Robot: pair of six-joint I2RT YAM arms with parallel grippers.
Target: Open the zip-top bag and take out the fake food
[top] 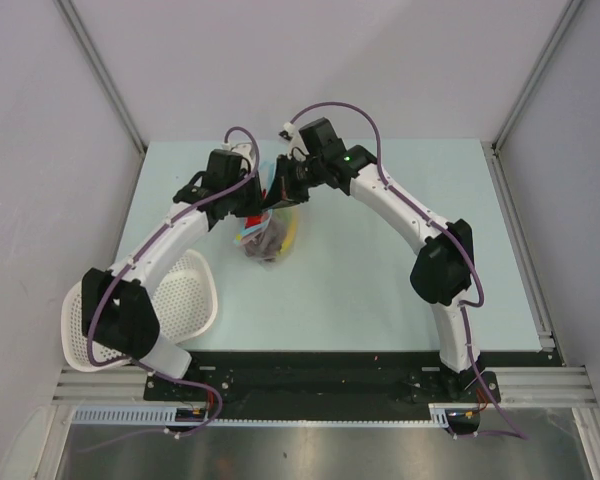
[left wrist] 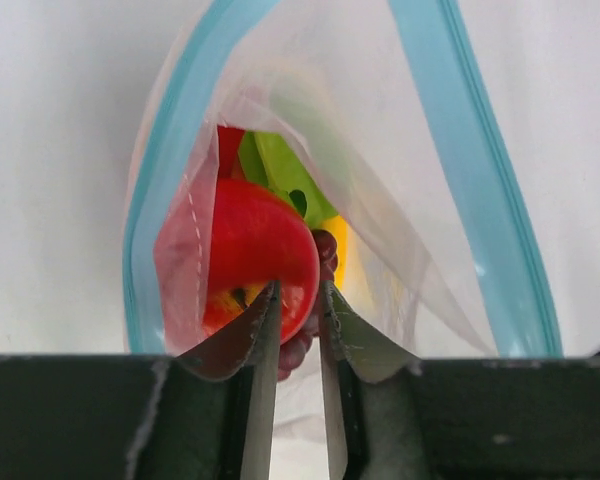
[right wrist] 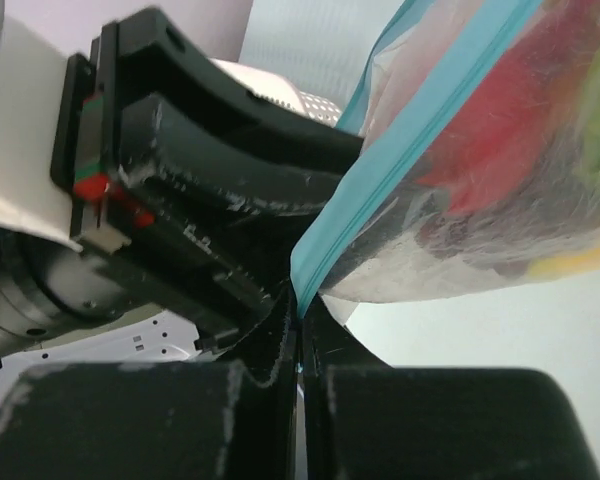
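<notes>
Now: crinkly clear zip-top bag (left wrist: 380, 130), teal strip (left wrist: 483, 190); round red piece (left wrist: 255, 245) inside.

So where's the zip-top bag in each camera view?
Top external: the zip-top bag sits just left of the picture's centre.
Left wrist: the bag fills most of the picture, with its mouth open toward the camera.
Right wrist: the bag is at upper right, its blue strip edge nipped in the right pincer.
Shared landmark: the yellow fake food piece inside it.
</notes>
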